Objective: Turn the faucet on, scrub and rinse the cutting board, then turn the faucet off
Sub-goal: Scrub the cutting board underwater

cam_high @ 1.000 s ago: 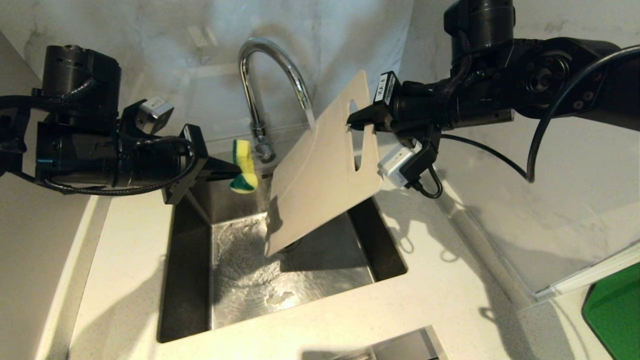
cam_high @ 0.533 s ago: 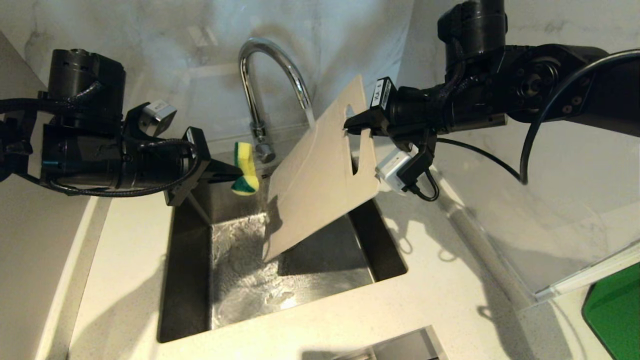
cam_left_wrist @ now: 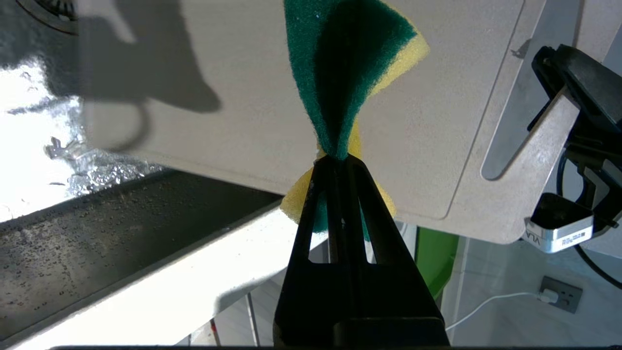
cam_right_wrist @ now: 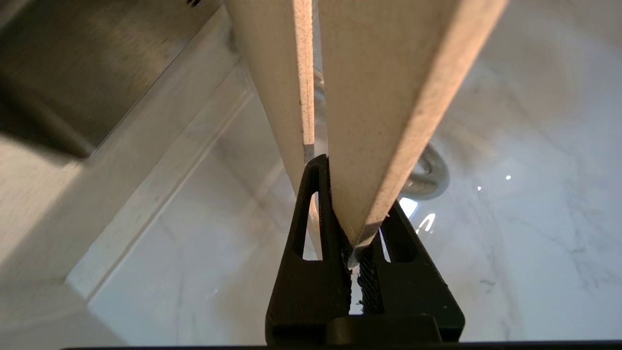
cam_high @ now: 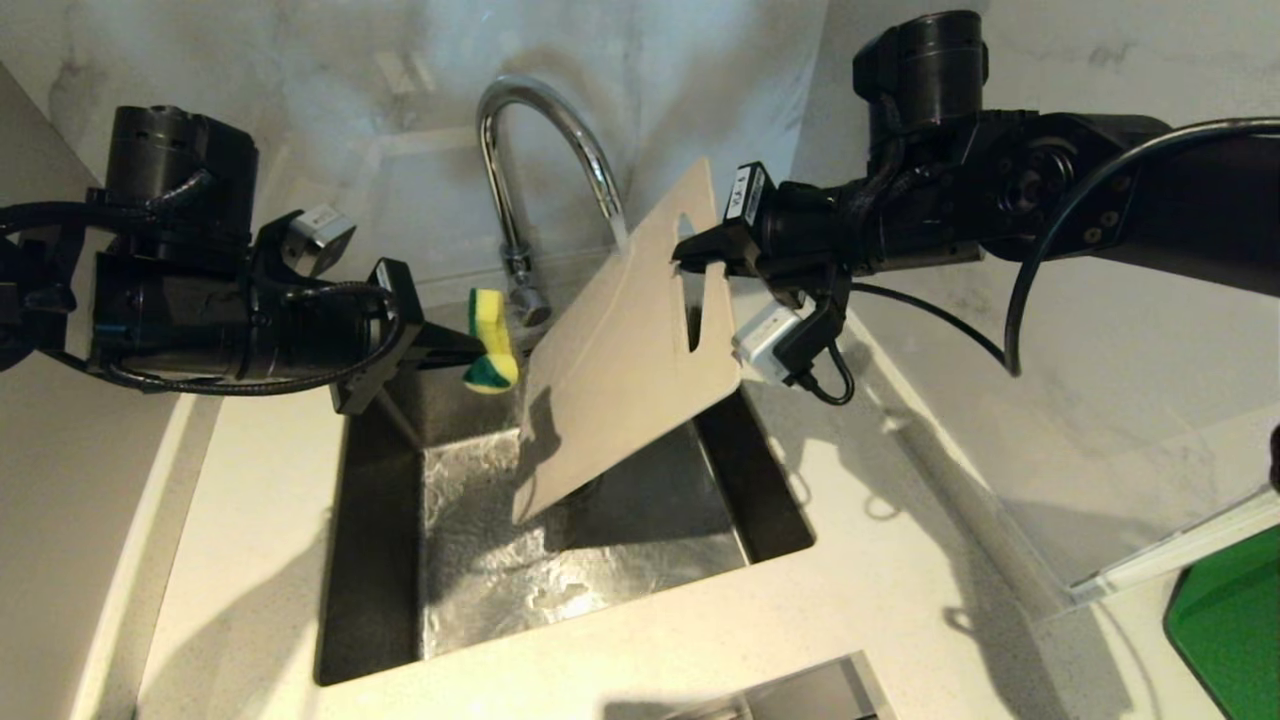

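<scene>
Overhead, marble wall [cam_high: 700, 70], wet sink [cam_high: 560, 570].

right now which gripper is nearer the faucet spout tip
Right. The right gripper, shut on the cutting board at its handle slot, is just right of the faucet spout tip. The left gripper, shut on the sponge, sits lower and farther left.

Both grippers [cam_high: 470, 350] [cam_high: 690, 255] clamped, arms raised
</scene>
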